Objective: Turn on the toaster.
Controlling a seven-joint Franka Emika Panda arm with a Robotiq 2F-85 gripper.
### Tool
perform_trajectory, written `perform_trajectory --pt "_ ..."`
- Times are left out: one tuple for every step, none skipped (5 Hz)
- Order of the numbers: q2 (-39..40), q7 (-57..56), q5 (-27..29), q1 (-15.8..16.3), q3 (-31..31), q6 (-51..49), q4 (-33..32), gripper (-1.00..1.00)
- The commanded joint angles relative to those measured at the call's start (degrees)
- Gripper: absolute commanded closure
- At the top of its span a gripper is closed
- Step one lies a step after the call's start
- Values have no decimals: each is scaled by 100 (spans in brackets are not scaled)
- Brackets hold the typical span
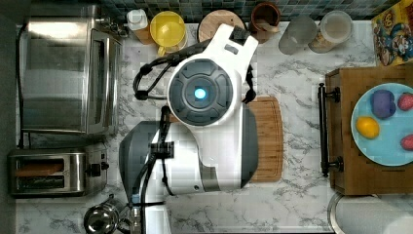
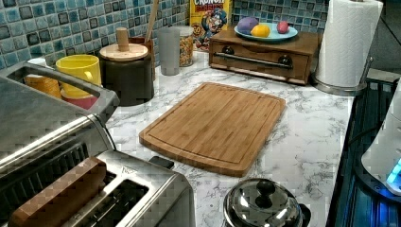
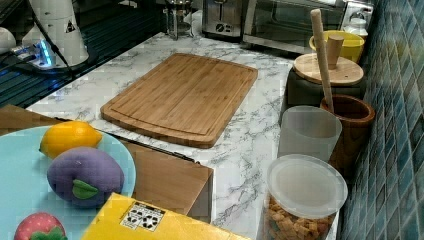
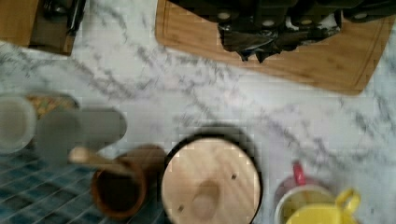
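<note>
Brushed steel marks the toaster [image 1: 46,173], which sits at the top view's lower left on the marble desk [image 1: 297,78], its two long slots facing up and its black lever and knob [image 1: 97,169] on the end toward the top view's right. In the left view the toaster [image 2: 118,194] fills the near corner, with a brown slab standing in one slot. Just beside it, toward the top view's upper edge, stands the larger toaster oven [image 1: 68,73] with its bar handle. A round shiny kettle [image 1: 102,219] sits near the toaster's lever end, at the top view's bottom edge. The white robot arm [image 1: 209,107] hangs over the middle of the desk, covering part of the wooden cutting board [image 1: 268,141]. Dark parts of the hand [image 4: 275,28] show in the wrist view above the board's edge, but I cannot tell whether it is open or closed, or whether it holds anything. Along the tiled wall stand a yellow mug [image 1: 168,29], a wooden-lidded canister [image 1: 214,22], a brown utensil pot [image 1: 265,17] and two clear jars [image 1: 297,34]. At the top view's right, a wooden box [image 1: 350,161] carries a blue plate [image 1: 384,146] of toy fruit.
</note>
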Motion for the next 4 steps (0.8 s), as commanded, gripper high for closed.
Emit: perform_trajectory --pt "133 89 -236 195 226 -146 -458 100" --pt "133 87 -236 144 276 -146 -459 100" --pt "94 353 -197 212 339 -289 -638 100" --pt "-87 709 -64 366 528 -336 -925 100"
